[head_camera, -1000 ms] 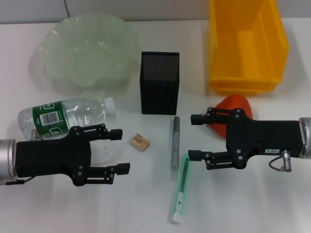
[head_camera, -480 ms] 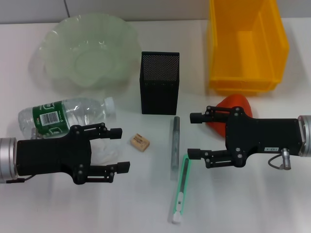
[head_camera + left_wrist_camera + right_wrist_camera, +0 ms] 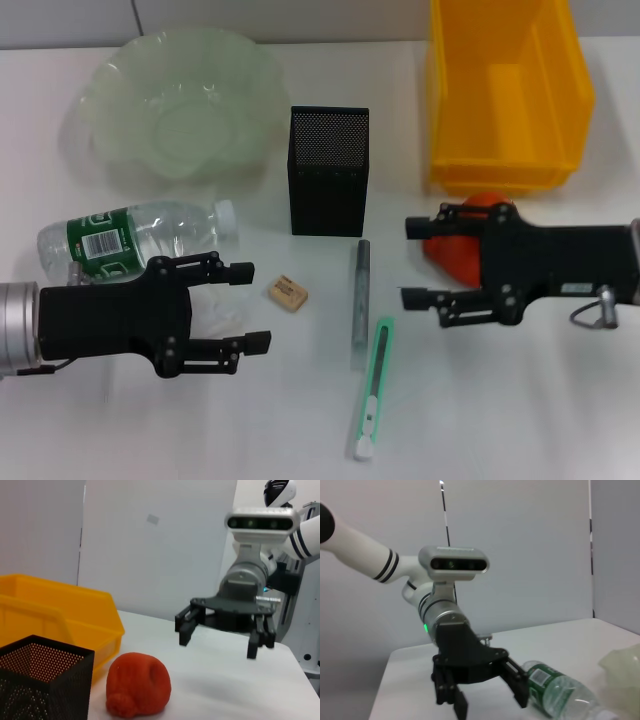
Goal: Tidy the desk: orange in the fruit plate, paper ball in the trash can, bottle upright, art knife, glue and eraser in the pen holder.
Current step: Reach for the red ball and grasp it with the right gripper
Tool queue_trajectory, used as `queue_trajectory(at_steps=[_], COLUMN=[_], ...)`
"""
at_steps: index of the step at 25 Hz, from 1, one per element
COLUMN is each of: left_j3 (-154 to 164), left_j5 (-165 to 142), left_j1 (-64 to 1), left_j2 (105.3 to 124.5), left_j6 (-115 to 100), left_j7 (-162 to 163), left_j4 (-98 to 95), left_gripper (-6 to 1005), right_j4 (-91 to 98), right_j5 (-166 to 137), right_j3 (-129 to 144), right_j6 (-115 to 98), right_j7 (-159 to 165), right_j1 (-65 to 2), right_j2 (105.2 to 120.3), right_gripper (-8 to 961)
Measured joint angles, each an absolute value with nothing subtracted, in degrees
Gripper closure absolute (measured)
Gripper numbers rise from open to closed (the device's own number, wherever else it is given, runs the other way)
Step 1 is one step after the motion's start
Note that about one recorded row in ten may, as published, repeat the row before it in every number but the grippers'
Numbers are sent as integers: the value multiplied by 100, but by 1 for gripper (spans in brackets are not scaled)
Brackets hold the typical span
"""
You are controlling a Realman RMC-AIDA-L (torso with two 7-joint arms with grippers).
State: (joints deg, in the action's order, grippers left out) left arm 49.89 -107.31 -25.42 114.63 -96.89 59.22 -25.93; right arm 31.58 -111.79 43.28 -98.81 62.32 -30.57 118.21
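Right claw [image 3: 412, 262] is spread wide, just above the orange [image 3: 462, 250] on the desk [image 3: 560, 400]. Next it needs to draw back to the right, still open. Left claw [image 3: 252, 307], spread too, waits by the bottle [image 3: 130, 240].

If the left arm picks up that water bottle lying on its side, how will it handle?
The bottle lies on its side beside the open left gripper, so a nudge would probably roll it. Its clear thin plastic looks likely to dent under a firm squeeze. It appears mostly empty, so probably light, though the smooth label may slip in the jaws.
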Motion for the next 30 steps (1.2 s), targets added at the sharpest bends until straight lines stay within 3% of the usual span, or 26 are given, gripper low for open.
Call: queue_trajectory(at_steps=[4, 10, 22, 30], left_j3=[4995, 4994, 4992, 4992], left_j5=[-10731, -10731, -10731, -10731], left_j1=[-2548, -2549, -2526, -2517], left_j2=[11470, 11470, 11451, 11467], left_j6=[-9670, -9674, -9695, -9685], left_j7=[5914, 5914, 5915, 5915], left_j4=[-2593, -2593, -2593, -2593], left_gripper=[219, 224, 236, 243], right_j4=[3735, 4418, 5112, 5340], right_j5=[-11192, -11475, -12791, -13310], right_j3=[4324, 4315, 4367, 4412], right_j6=[-10114, -10286, -10307, -10081], right_j7=[7148, 7962, 8727, 8755], right_j1=[-3047, -3114, -3578, -3737], right_j2=[11641, 11497, 11430, 11470], right_gripper=[179, 182, 187, 191])
